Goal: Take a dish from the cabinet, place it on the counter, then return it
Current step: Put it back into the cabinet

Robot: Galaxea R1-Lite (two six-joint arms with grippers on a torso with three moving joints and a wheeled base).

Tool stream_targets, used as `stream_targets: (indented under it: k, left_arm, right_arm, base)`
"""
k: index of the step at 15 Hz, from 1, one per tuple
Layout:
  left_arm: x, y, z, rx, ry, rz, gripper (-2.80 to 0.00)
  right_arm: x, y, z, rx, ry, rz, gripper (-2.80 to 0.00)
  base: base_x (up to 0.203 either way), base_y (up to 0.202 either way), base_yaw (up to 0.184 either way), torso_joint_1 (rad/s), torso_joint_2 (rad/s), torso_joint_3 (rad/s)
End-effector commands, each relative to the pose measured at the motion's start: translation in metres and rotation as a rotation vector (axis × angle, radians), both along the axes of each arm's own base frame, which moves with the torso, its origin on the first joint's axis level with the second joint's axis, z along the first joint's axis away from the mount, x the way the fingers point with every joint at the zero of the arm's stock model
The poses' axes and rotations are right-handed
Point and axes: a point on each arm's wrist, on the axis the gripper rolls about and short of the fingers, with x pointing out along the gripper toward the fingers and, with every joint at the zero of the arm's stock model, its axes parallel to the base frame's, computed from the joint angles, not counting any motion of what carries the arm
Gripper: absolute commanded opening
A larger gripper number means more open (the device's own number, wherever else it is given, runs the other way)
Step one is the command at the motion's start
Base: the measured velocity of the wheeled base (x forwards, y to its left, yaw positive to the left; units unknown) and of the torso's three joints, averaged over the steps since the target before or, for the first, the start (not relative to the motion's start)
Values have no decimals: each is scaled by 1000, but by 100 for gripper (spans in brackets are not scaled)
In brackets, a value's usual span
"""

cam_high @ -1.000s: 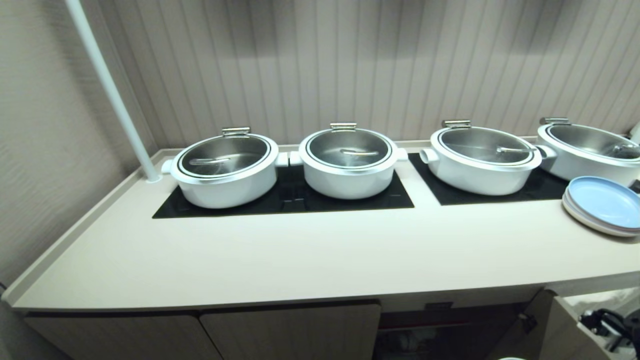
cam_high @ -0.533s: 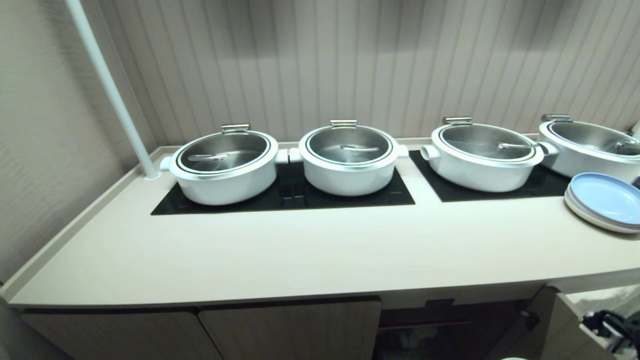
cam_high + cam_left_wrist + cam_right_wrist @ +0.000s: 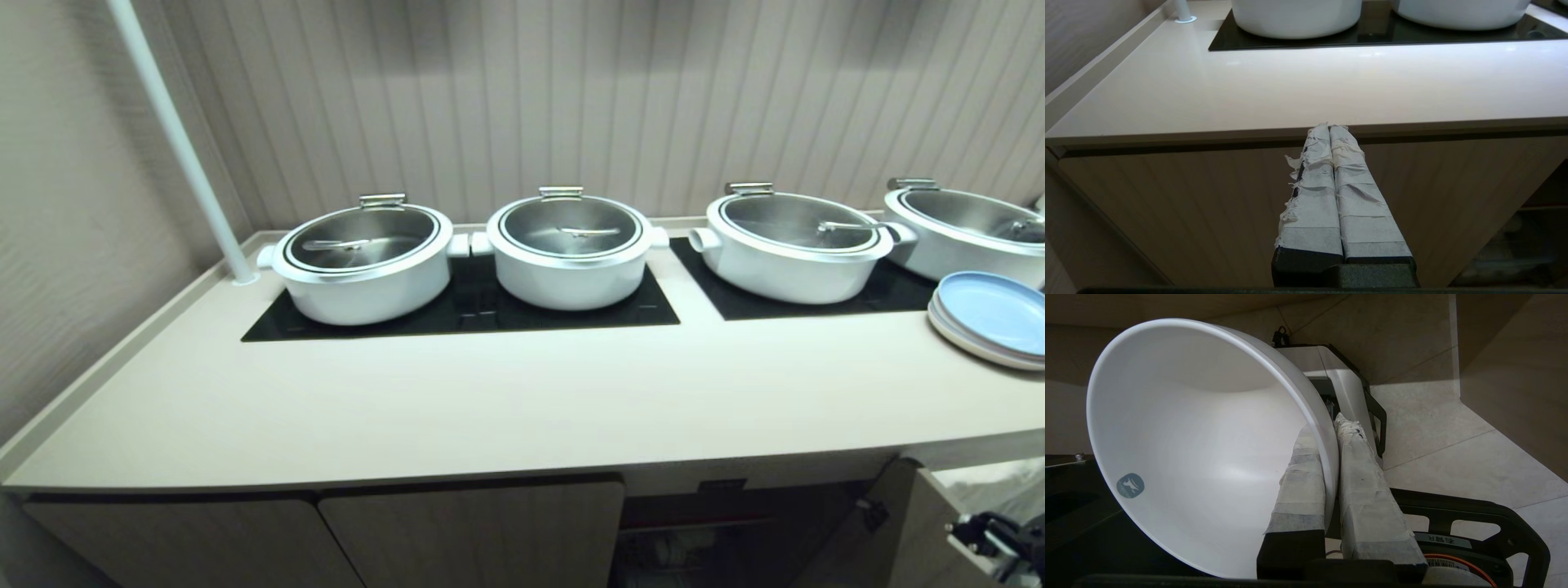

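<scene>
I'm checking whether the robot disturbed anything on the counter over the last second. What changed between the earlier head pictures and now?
Only the camera moved: the whole head view slid, so the pots and stacked plates sit higher in the picture and more of the cabinet front shows. Nothing on the counter shifted relative to anything else. The right gripper is shut on the white bowl; the left gripper is shut and empty.

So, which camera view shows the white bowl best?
The right wrist view: the white bowl fills the picture, its rim pinched by the right gripper, one finger inside and one outside. The head view and the left wrist view do not show it.
</scene>
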Motion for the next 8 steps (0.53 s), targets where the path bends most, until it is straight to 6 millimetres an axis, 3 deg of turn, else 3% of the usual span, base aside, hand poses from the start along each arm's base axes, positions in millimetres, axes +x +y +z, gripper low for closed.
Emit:
stream_targets:
  k: [1,8]
  left_arm:
    - [0,0,0,0,0,0,-280]
    - [0,0,0,0,0,1,-280]
  right_arm:
    - [0,0,0,1,3,-1,-280]
    - [1,1,1,2,-3,-2,-280]
  base:
    - [0,0,0,-154,318,173]
    - [0,0,0,-143,310,163]
